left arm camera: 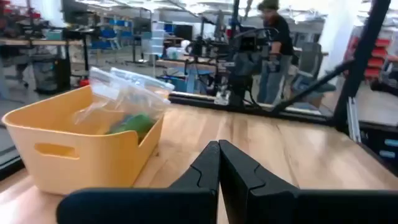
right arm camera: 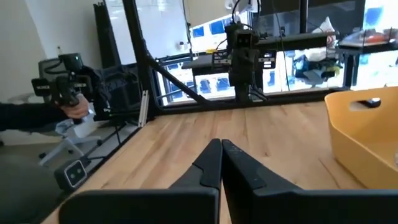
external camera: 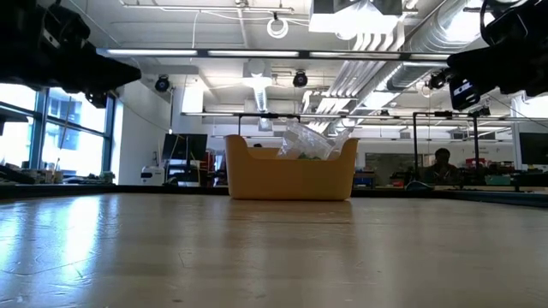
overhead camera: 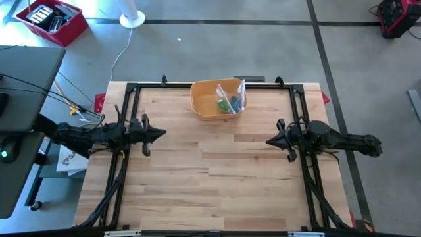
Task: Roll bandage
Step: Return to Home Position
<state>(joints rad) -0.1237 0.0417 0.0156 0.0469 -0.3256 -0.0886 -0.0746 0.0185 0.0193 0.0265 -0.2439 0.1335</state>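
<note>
Sitting in the yellow bin [overhead camera: 205,108] at the far edge of the desk [overhead camera: 210,184], the clear zip bag [overhead camera: 235,97] holds the rolled green bandage [overhead camera: 223,103], and you can see it is well apart from both tools. Your left tool [overhead camera: 160,133] hangs over the left side of the desk. Your right tool [overhead camera: 270,140] hangs over the right side. Each tip points in toward the middle. The bin sits between them but farther back, close to the black frame rail [overhead camera: 158,85]. Look at the wrist views: the left tool's two fingers [left arm camera: 208,165] are pressed tight together with nothing between them, and the right tool's fingers [right arm camera: 211,163] are pressed together the same way, gripping nothing. The middle and front of the desk are bare wood, so you have lots of open room between the tools. In the low view the bag pokes up above the bin's rim. The bag with the bandage and another clear bag with a blue thing show inside the bin.
</note>
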